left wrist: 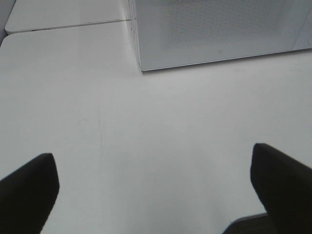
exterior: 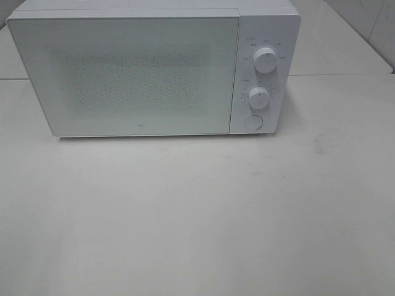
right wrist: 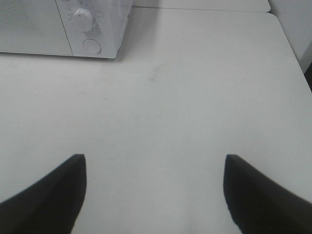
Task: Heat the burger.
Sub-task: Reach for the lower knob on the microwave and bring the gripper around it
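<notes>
The burger is out of view in every frame. A white microwave (exterior: 123, 74) stands at the back of the table with its door shut; two dials (exterior: 265, 60) and a round button (exterior: 253, 122) sit on its right panel. Neither arm shows in the exterior high view. In the left wrist view my left gripper (left wrist: 153, 187) is open, its dark fingers (left wrist: 27, 192) wide apart over bare table, the microwave's lower corner (left wrist: 141, 68) ahead. My right gripper (right wrist: 153, 190) is open too, with nothing between its fingers (right wrist: 53, 195), and the microwave's control panel (right wrist: 92, 29) lies ahead of it.
The white table (exterior: 197, 216) stretches in front of the microwave. A seam (left wrist: 68, 24) joins a second white tabletop behind. A faint smudge (right wrist: 155, 74) marks the surface to the right of the microwave. The table's right edge (right wrist: 295, 53) meets a dark gap.
</notes>
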Tool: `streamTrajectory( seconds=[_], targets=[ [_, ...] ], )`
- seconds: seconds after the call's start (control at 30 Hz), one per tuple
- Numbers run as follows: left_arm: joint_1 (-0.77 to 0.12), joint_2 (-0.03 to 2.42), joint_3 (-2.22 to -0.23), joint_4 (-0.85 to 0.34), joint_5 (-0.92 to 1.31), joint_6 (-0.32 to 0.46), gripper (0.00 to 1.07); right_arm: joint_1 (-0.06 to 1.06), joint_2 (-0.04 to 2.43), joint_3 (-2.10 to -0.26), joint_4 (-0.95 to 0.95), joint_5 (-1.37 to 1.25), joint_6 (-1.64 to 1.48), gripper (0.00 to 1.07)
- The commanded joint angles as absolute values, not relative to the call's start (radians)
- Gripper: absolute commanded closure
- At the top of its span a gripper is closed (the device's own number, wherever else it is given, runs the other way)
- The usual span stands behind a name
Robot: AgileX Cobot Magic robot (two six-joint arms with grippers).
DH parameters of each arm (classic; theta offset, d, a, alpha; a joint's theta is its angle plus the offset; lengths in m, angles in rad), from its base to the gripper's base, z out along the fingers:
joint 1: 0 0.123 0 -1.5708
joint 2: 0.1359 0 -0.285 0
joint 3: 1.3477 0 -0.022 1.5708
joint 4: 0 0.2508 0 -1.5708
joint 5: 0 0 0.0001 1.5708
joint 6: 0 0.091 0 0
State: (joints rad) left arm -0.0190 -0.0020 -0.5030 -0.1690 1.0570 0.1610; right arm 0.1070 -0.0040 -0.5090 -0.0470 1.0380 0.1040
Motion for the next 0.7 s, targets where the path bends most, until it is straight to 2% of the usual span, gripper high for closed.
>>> streamTrajectory(
  seconds=[0.03, 0.7],
  targets=[
    [-0.019, -0.031, -0.501, -0.169, 1.042, 0.152, 0.06, 0.103, -0.03, -0.507, -0.045, 1.037, 0.102, 0.32],
    [-0.019, -0.03, -0.501, -0.169, 1.042, 0.152, 0.06, 0.103, -0.029, -0.507, -0.045, 1.037, 0.105, 0.32]
  ],
)
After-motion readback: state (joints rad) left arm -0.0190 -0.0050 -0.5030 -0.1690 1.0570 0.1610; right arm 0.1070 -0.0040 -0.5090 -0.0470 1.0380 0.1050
